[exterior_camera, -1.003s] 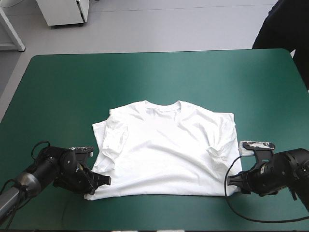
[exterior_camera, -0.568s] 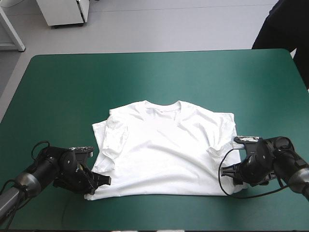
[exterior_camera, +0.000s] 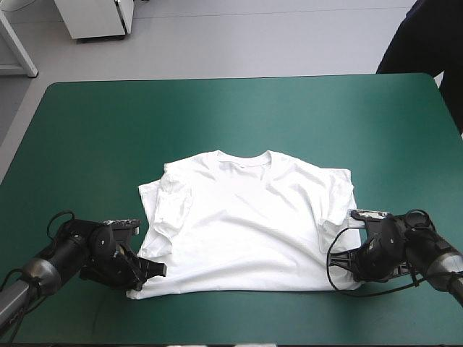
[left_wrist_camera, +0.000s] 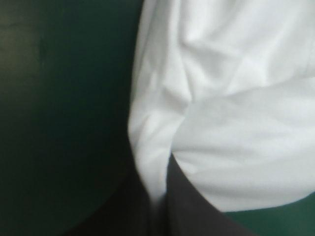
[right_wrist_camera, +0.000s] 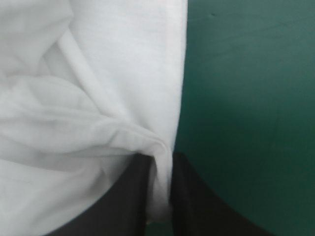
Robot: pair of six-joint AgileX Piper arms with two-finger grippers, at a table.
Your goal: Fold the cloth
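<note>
We're at the grasp step: left fingers (left_wrist_camera: 194, 206) and right fingers (right_wrist_camera: 129, 196) each clamped on a near corner of the T-shirt (exterior_camera: 246, 217), flat on the table (exterior_camera: 108, 130). Next, probably: lift evenly, carry ahead to the collar (exterior_camera: 244, 160).

The right gripper (right_wrist_camera: 162, 169) has its two black fingers (right_wrist_camera: 199, 206) drawn almost together, with a thin pleat of the white T-shirt (right_wrist_camera: 88, 73) pinched between them at the cloth's edge. Ahead of the gripper the shirt's stitched edge runs straight away from the fingertips. On one side of that edge the fabric lies in soft creases, one raised fold slanting toward the grip; on the other is bare teal-green cover (right_wrist_camera: 246, 98)
</note>
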